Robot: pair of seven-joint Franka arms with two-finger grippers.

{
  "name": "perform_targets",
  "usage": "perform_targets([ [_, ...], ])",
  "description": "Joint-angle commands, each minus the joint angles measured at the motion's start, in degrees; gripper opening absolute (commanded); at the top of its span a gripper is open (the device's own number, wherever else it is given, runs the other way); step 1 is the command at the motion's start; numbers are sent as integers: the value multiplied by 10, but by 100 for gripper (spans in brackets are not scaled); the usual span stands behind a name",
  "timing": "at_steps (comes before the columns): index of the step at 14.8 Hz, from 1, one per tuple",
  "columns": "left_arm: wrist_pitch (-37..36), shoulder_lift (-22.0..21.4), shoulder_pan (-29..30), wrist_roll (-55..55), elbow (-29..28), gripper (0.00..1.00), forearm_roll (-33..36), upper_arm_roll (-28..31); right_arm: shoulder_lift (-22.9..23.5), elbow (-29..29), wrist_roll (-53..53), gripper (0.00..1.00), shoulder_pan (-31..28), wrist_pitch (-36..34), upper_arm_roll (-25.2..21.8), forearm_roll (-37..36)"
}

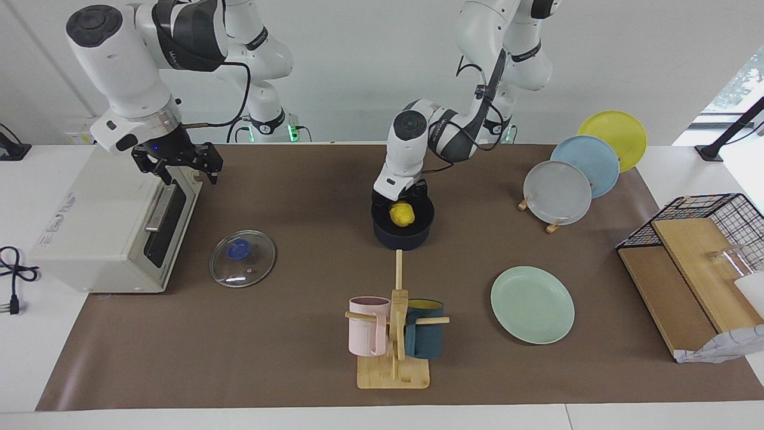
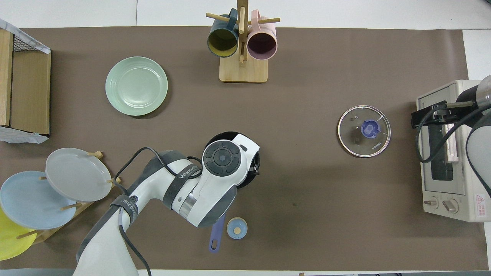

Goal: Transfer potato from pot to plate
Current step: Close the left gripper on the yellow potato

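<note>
In the centre of the facing view we see the left gripper [image 1: 401,200] down in the pot [image 1: 403,233], at the potato [image 1: 402,214] inside it; we cannot tell how its fingers stand. At upper left, the right gripper [image 1: 179,164] hangs spread over the toaster oven [image 1: 101,233]. The plate [image 1: 532,304] lies bare at lower right.

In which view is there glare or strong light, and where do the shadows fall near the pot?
Facing view: bright daylight washes out the window corner toward the left arm's end, while the pot casts only a soft shadow on the brown mat. Overhead view: even light, a faint shine on the glass lid, and the left arm hides most of the pot.
</note>
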Motion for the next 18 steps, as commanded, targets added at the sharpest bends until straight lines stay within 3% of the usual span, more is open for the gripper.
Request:
perform_targets([
  [1,5,3,-15,4,-9,84,-10,11,-4,-4,9,100,0,2,-2,8],
  [5,5,3,-10,6,-9,53,-10,11,-4,-4,9,100,0,2,-2,8],
  [9,4,3,-8,8,-8,5,-10,11,-4,-4,9,100,0,2,-2,8],
  [10,3,5,-8,8,-6,0,-10,11,-4,-4,9,100,0,2,-2,8],
  [18,-25,-10,-2,10,15,0,-10,11,-4,-4,9,100,0,2,-2,8],
])
